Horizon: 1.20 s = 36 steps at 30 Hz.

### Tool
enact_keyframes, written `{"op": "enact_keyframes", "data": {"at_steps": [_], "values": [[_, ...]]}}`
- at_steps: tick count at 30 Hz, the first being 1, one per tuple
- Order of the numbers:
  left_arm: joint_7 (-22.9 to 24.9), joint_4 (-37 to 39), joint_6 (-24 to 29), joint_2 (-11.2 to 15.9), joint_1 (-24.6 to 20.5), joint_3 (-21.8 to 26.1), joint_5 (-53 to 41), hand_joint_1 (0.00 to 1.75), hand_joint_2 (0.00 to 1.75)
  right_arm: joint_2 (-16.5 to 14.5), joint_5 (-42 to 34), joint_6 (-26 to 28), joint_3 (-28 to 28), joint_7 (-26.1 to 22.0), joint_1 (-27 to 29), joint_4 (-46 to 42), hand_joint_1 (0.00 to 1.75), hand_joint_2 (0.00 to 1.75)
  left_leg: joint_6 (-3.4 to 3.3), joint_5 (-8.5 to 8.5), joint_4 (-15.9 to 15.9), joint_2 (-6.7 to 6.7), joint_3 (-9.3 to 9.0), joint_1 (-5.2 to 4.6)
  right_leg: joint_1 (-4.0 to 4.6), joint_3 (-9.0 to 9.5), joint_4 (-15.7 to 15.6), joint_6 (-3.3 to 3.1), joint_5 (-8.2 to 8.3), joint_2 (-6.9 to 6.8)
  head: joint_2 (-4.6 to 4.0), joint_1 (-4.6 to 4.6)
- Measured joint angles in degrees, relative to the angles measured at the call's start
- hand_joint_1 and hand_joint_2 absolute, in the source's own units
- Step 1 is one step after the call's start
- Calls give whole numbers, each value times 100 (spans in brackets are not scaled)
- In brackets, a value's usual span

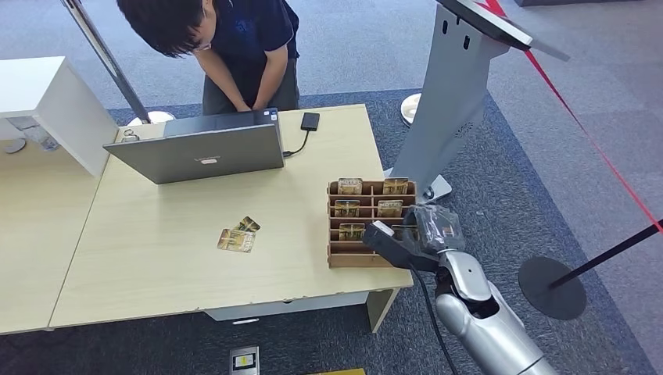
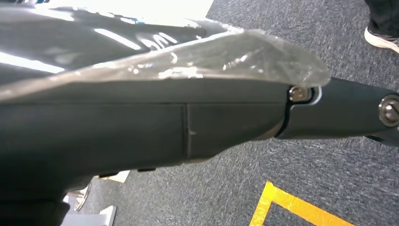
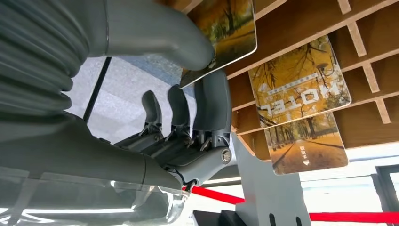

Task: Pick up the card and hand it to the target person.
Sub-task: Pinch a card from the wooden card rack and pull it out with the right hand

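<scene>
Tabletop [image 1: 188, 273] of pale wood grain carries everything, its front edge running just below the wooden card rack [image 1: 338, 254], which sits at its near right corner. Beyond that corner lies dark carpet with a grey kiosk stand [image 1: 457, 101] and a round black barrier base [image 1: 551, 287] under a red belt [image 1: 582, 133]; the rack has bare tabletop on its laptop side. A person [image 1: 242, 47] in a dark top leans over the far edge behind an open grey laptop [image 1: 205, 148], with a black phone [image 1: 310, 120] on a cable beside it. The rack is a stepped grid of thin wooden slats, its slots holding glossy rectangular hotel cards printed with autumn trees.

The right hand [image 1: 418, 234], partly wrapped in clear plastic film, is at the rack's near right side. In the right wrist view the thick grey thumb presses on one face of a card [image 3: 226, 33] and a dark finger backs the other, so the fingers [image 3: 211, 108] pinch that card at its rounded corner while it is still among the slots; the remaining fingers curl apart beside it. Two loose cards [image 1: 238, 236] lie flat on the bare tabletop, well apart from the rack toward the laptop side.

Of the left hand [image 2: 343, 110], the left wrist view shows a dark shell under crinkled film above carpet; I cannot tell how its fingers lie.
</scene>
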State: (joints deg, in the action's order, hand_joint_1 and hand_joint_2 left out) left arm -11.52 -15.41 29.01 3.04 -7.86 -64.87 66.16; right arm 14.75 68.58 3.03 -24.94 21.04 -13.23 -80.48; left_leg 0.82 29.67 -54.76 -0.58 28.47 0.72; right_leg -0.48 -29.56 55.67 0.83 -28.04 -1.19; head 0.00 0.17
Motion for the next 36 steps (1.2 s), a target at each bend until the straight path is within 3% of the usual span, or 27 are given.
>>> {"op": "enact_keyframes", "data": {"at_steps": [9,22,36], "values": [[-11,0,8,0,0,0,3,0,0,-1,104,117,-15,-8,33,-101,122,175,0,0,0,0,2,0,0,-2,0,0,0,0,0,0],[-15,0,4,0,-1,-1,7,0,0,-8,131,28,-40,-59,53,-108,147,175,0,0,0,0,4,0,0,-3,0,-1,-1,0,0,0],[-28,0,4,0,0,-2,94,0,0,86,455,-898,-71,-206,51,-1029,162,175,0,0,0,0,6,0,0,-5,0,-1,-1,0,0,0]]}}
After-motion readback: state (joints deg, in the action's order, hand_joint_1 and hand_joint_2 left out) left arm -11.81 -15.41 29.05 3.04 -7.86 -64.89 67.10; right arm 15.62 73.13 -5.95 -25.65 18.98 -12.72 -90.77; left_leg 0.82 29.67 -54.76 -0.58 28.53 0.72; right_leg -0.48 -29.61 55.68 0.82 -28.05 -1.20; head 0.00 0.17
